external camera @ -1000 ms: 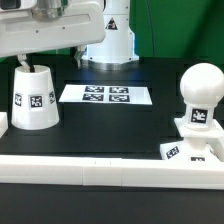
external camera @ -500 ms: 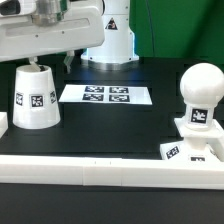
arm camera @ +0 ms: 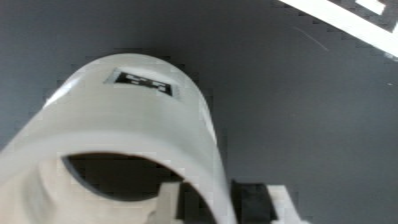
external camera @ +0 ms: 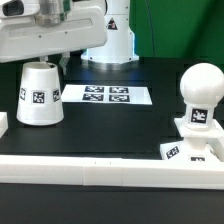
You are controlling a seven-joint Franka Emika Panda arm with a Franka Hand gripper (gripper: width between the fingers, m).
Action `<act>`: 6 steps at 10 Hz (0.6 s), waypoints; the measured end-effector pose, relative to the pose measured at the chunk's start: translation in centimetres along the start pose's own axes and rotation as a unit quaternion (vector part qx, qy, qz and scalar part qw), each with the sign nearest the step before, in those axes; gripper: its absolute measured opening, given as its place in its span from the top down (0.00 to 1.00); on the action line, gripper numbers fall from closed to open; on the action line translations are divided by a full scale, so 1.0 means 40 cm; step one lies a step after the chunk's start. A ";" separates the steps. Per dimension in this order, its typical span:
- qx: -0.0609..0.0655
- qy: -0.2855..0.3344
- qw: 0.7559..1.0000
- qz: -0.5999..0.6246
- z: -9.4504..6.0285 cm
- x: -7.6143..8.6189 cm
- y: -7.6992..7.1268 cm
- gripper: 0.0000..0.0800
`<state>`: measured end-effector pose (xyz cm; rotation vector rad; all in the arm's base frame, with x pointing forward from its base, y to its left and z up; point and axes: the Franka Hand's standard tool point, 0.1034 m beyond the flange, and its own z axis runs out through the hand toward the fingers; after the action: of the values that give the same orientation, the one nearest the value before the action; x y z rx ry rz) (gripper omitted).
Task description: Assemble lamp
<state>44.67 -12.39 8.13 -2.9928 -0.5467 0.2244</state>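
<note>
The white tapered lamp shade [external camera: 40,95] stands at the exterior view's left, narrow end up, a tag on its side. My gripper [external camera: 46,62] is right above it, its fingers showing below the arm at the rim. In the wrist view the shade [arm camera: 134,130] fills much of the picture's left and middle, and my gripper [arm camera: 222,205] is shut on its wall, one finger [arm camera: 178,205] inside the opening and one outside. The rounded bulb [external camera: 203,85] stands upright on the flat square base [external camera: 190,150] at the exterior view's right.
The marker board [external camera: 105,95] lies flat behind the shade, toward the middle; its corner shows in the wrist view [arm camera: 356,10]. A white rail [external camera: 100,168] runs along the table's front edge. The robot's white pedestal [external camera: 118,40] stands at the back.
The shade and my gripper have moved together toward the exterior view's right, by a small amount. The bulb and base have not moved.
</note>
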 end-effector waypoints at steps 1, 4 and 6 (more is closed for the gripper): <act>0.013 -0.004 1.000 0.016 -0.016 0.023 -0.034 0.94; 0.058 -0.004 0.996 0.074 -0.107 0.141 -0.131 0.94; 0.072 -0.009 0.991 0.113 -0.202 0.246 -0.161 0.94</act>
<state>52.83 -3.37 15.59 -2.9100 -0.1812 0.2938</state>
